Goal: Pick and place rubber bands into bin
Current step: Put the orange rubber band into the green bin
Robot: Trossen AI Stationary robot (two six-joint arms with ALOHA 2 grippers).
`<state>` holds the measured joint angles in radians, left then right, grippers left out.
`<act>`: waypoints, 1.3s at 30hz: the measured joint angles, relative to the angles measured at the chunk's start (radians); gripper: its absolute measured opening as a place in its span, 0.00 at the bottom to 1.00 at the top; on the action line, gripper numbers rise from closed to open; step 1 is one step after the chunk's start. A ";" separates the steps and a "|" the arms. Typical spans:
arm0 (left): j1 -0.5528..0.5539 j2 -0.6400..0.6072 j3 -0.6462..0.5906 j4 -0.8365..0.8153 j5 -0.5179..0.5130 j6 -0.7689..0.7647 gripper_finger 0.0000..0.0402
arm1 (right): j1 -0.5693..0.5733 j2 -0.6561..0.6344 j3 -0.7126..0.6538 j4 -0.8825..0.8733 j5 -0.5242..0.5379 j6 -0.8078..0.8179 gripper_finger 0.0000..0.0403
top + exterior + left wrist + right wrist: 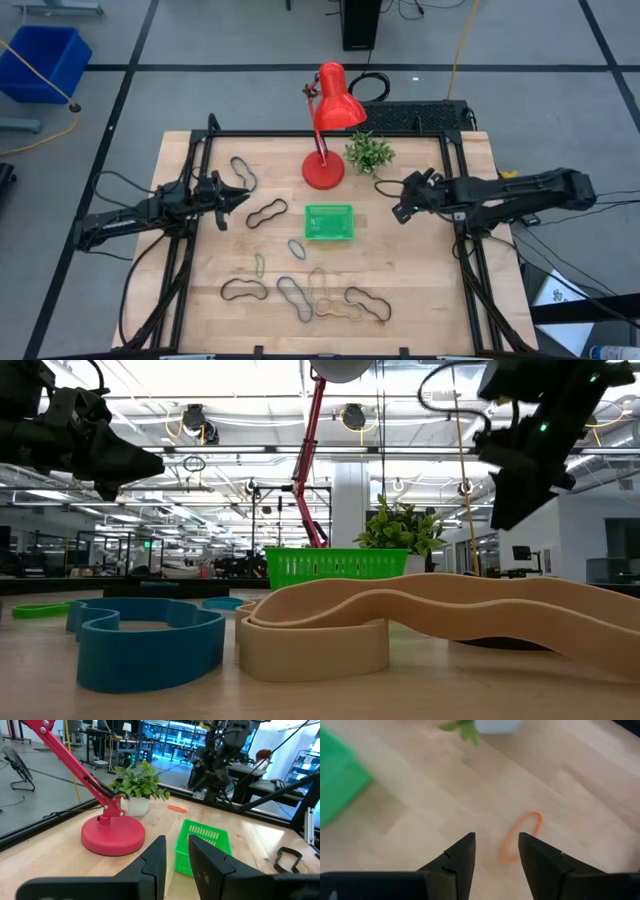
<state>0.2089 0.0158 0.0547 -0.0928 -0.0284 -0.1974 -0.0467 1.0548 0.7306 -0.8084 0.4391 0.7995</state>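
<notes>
High view: the green bin (329, 222), a shallow square mesh-walled tray, sits mid-counter (430, 290) just in front of the red lamp's round base (323, 172). Rubber bands (266, 212), thin wavy loops, lie left of the bin and along the near edge; bare wood stays open right of the bin. Left claw (236, 199) hovers left of the bin, right claw (397, 207) to its right.
Low view: blue band (150, 642) and tan band (420, 615) lie flat up close, the bin (336, 567) behind them.
Left wrist view: left claw (176, 855) narrowly parted, empty, facing the bin (202, 845).
Right wrist view: right claw (496, 851) moderately parted, empty, above an orange band (521, 836) on smooth wood.
</notes>
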 joint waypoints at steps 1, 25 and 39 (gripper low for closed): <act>0.000 0.000 0.000 0.001 0.000 0.000 0.22 | -0.016 0.016 -0.003 0.003 -0.006 0.000 0.36; 0.000 0.000 0.000 0.000 0.000 -0.001 0.22 | -0.250 0.348 -0.008 0.136 -0.162 0.051 0.36; 0.000 0.000 0.000 0.000 0.000 -0.001 0.22 | -0.301 0.439 -0.072 0.194 -0.285 0.053 0.32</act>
<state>0.2089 0.0157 0.0551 -0.0930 -0.0284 -0.1982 -0.3473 1.4939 0.6582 -0.6140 0.1544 0.8524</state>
